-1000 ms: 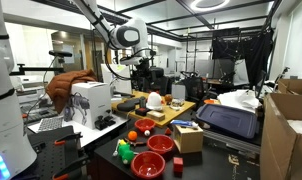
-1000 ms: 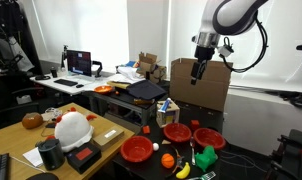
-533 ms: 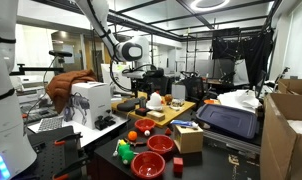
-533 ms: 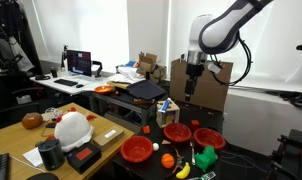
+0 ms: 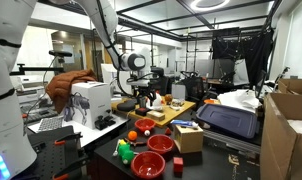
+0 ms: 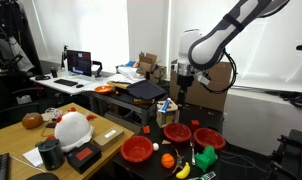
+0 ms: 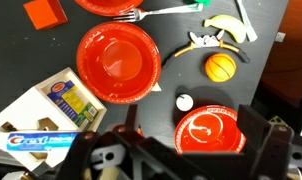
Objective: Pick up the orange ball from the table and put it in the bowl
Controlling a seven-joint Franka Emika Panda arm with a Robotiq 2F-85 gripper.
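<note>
The orange ball (image 7: 221,66) lies on the dark table (image 7: 261,40), next to a banana (image 7: 228,25) and a small white ball (image 7: 184,102). It shows in both exterior views (image 5: 133,135) (image 6: 168,160). Three red bowls stand around it: a wide one (image 7: 117,62), one below my fingers (image 7: 206,130), and one cut off by the top edge (image 7: 106,5). They also show in an exterior view (image 6: 177,131) (image 6: 138,149) (image 6: 208,137). My gripper (image 7: 191,128) is open and empty, well above the table (image 5: 143,93) (image 6: 180,88).
A toothpaste box (image 7: 41,140) and a blue-and-yellow box (image 7: 66,100) lie beside the wide bowl. A fork (image 7: 156,12) and an orange-red block (image 7: 43,10) lie near the top. A wooden board with a white-and-orange dome (image 6: 71,128) and a keyboard (image 6: 149,90) stand on the bench.
The arm has come down and swung over the bowls and the ball. The gripper is lower than a second ago. Nothing on the table has moved.
</note>
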